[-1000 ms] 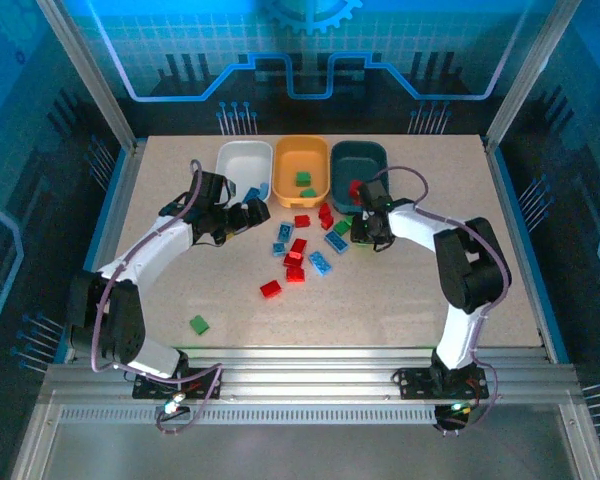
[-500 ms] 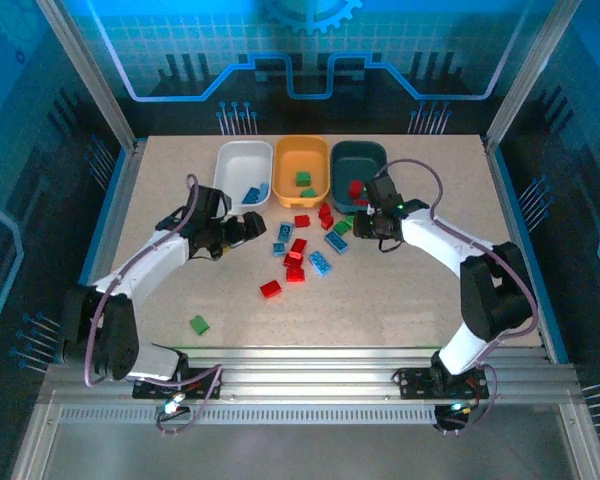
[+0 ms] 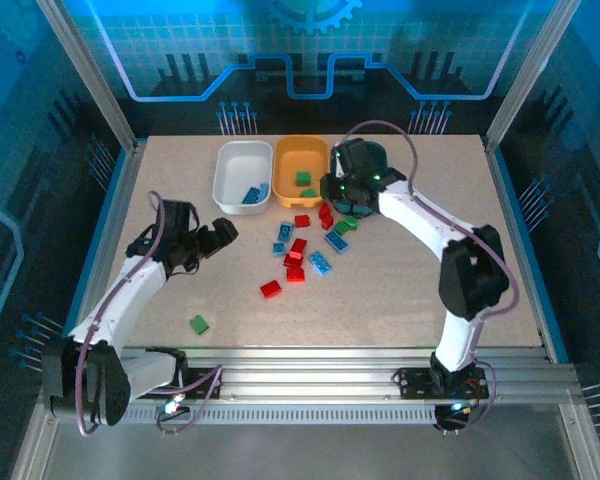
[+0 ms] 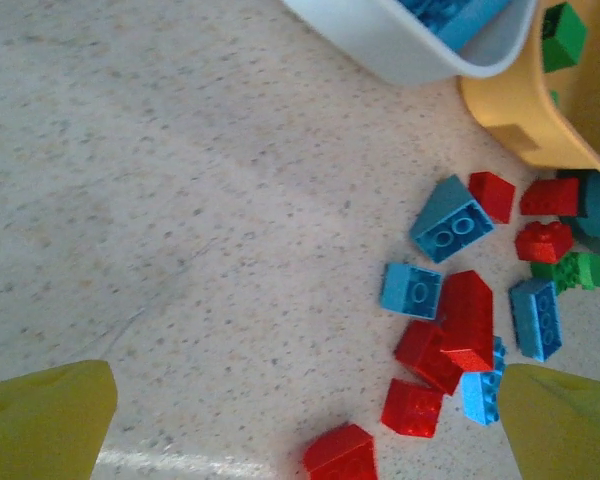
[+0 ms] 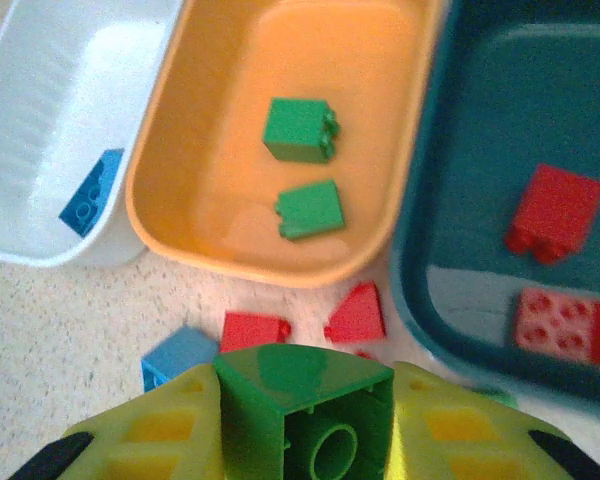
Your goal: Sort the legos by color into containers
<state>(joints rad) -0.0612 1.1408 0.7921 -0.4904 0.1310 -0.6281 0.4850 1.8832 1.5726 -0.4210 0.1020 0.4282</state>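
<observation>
My right gripper (image 5: 305,435) is shut on a green brick (image 5: 280,395), held above the table just in front of the orange-yellow tray (image 5: 180,215). That tray holds two green bricks (image 5: 298,130). To its right the dark teal tray (image 5: 450,250) holds red bricks (image 5: 555,210), and the white tray (image 5: 40,200) holds two blue bricks (image 5: 92,190). In the top view the right gripper (image 3: 333,192) hangs by the orange tray's front right corner. My left gripper (image 3: 220,232) is open and empty over bare table, left of the loose red and blue bricks (image 4: 467,318).
A lone green brick (image 3: 199,324) lies near the front left. A single red brick (image 3: 271,288) sits in front of the central pile (image 3: 300,250). The white tray (image 3: 230,180) and orange tray (image 3: 290,165) stand side by side at the back.
My right gripper rose and swung left from the teal tray toward the orange tray, carrying a green brick. My left arm drew back left and nearer, away from the white tray.
</observation>
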